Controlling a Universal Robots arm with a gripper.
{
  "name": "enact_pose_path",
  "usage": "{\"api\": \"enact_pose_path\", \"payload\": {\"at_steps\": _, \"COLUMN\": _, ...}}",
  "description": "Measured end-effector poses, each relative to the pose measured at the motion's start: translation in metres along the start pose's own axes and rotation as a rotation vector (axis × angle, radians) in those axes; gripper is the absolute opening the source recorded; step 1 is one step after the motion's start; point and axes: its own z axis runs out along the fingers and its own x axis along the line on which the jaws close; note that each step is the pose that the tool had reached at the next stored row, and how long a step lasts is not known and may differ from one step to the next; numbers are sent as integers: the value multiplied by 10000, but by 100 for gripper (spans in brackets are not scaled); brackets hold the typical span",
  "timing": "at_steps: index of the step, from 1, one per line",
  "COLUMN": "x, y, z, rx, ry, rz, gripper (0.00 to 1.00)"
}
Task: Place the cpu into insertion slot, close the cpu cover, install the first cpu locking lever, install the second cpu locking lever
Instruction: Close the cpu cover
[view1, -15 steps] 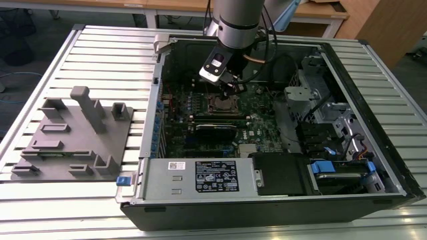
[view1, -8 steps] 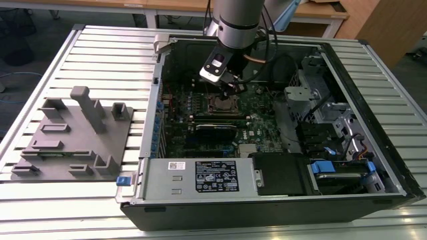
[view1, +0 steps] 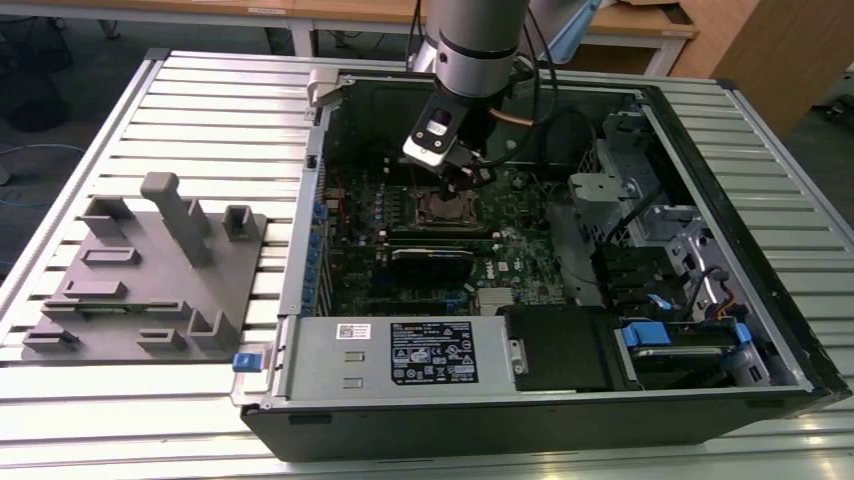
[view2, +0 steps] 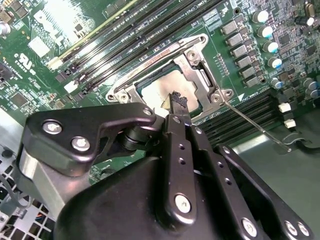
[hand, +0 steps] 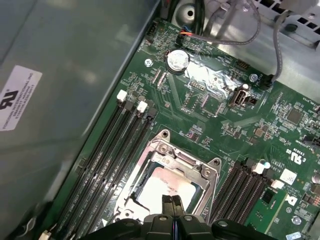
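The cpu (view2: 159, 90) lies flat in the insertion slot (view1: 447, 210), its dull silver top showing in both wrist views (hand: 162, 189). The cpu cover (view2: 197, 70), a silver frame, lies down around the chip (hand: 185, 161). A thin metal locking lever (view2: 255, 127) runs out from one corner of the socket, across the black memory slots. My gripper (view2: 177, 101) hangs just above the chip's edge, its black fingertips (hand: 169, 202) pressed together and nothing between them. In the exterior view my gripper (view1: 461, 185) reaches down into the open computer case.
Black memory slots (hand: 115, 150) flank the socket on both sides. A round coin battery (hand: 177, 59) and cables (hand: 235, 30) sit farther along the board. The case walls (view1: 320, 200), a drive cage (view1: 641, 210) and the power supply (view1: 400, 355) surround the motherboard. A grey fixture (view1: 147, 280) stands on the table.
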Motion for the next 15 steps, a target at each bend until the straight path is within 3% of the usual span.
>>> {"api": "enact_pose_path", "payload": {"at_steps": 15, "x": 0, "y": 0, "z": 0, "rx": 2, "ry": 0, "rz": -81, "gripper": 11}}
